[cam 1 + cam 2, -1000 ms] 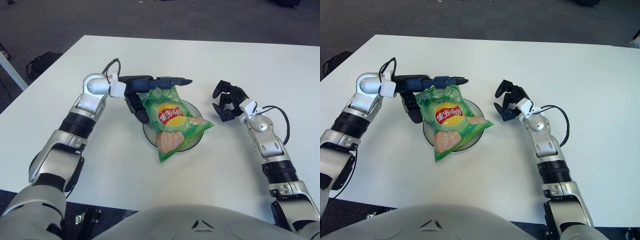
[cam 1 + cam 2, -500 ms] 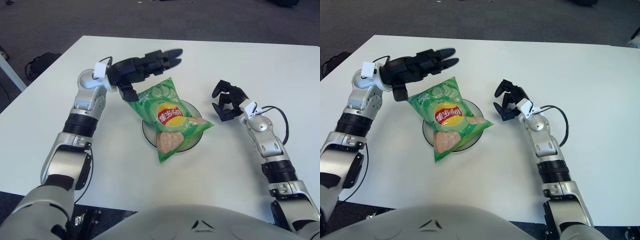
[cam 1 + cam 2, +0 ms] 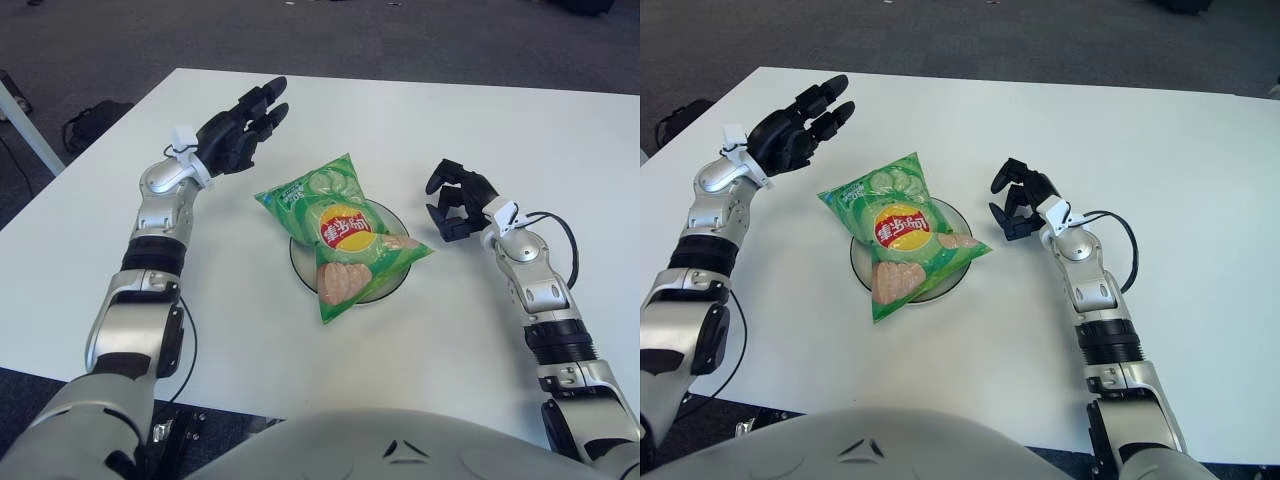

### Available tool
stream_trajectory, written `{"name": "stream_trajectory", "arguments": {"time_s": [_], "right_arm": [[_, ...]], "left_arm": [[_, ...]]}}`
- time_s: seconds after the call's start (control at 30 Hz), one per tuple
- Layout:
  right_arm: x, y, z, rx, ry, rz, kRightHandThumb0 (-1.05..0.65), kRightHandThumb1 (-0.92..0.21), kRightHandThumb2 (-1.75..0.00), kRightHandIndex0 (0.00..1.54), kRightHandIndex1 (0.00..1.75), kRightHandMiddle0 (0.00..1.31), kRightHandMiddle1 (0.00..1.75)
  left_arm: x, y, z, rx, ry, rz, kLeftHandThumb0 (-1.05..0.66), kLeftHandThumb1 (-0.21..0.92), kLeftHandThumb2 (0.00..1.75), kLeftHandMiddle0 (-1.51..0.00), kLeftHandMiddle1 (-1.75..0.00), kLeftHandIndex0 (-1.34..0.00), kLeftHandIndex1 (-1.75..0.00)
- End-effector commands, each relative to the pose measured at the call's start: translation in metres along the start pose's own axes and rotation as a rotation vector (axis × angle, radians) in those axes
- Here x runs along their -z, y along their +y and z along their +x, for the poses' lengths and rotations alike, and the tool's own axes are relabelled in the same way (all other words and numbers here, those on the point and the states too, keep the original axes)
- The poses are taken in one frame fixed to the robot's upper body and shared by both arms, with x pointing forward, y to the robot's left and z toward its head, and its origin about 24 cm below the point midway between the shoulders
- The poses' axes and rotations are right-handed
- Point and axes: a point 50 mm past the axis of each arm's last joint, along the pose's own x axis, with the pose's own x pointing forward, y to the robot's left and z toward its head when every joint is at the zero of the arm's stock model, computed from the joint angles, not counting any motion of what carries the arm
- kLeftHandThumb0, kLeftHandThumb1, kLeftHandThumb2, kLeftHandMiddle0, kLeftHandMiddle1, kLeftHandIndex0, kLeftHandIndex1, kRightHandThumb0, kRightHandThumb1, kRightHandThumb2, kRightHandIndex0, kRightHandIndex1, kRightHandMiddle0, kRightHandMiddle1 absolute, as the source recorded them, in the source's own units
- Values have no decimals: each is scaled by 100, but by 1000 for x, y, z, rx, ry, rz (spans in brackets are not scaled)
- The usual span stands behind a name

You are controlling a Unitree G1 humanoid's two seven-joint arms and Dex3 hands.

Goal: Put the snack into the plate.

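In the left eye view we see the green snack bag (image 3: 342, 232) lying across the plate (image 3: 298, 272) at the centre of the frame, its corners spilling past the rim at upper left and lower right onto the white table (image 3: 500, 130). The risk from here, as we judge it, is that the bag, much larger than the plate and resting on it only by its middle, could tip or slide off if brushed; an arm sweeping low across the centre would be the likely cause. Our left hand (image 3: 240, 128) hangs in the upper left of the frame with fingers spread wide and holding nothing, well apart from the bag's upper corner. Our right hand (image 3: 455, 200) sits at centre right, fingers curled in on themselves with nothing between them, near the plate's right edge but not touching bag or plate. In the right eye view the bag (image 3: 902, 232) again covers most of the plate (image 3: 859, 271), only a crescent of rim showing at the lower left and at the right. The left hand (image 3: 798, 125) is open above the table in the upper left, clear of the bag, and the right hand (image 3: 1021, 198) stays to the right of the plate, closed and empty. By our reading the snack is already delivered, with only a clean retreat left.
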Motion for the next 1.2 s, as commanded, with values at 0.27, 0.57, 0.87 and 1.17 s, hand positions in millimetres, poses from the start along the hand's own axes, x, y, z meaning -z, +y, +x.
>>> {"name": "stream_trajectory", "arguments": {"time_s": [0.27,0.57,0.87,1.17], "right_arm": [[50,25,-19,-95,248,42,-1,-31,-129,70,160,37,175],[48,26,-19,-94,254,19,-1,-32,-128,68,161,37,175],[48,26,-20,-91,263,15,-1,-33,-127,68,161,36,175],[49,25,-20,-81,263,36,-1,-33,-128,67,162,36,175]], "left_arm": [[7,9,-2,-127,-41,24,-105,92,39,0,0,0,0],[14,10,-9,-153,-28,-81,-101,90,29,0,0,0,0],[45,-12,-33,-270,37,-168,-101,92,43,-1,-1,0,0],[68,-27,-48,-393,115,-213,-92,92,51,-10,-10,-2,-9]]}}
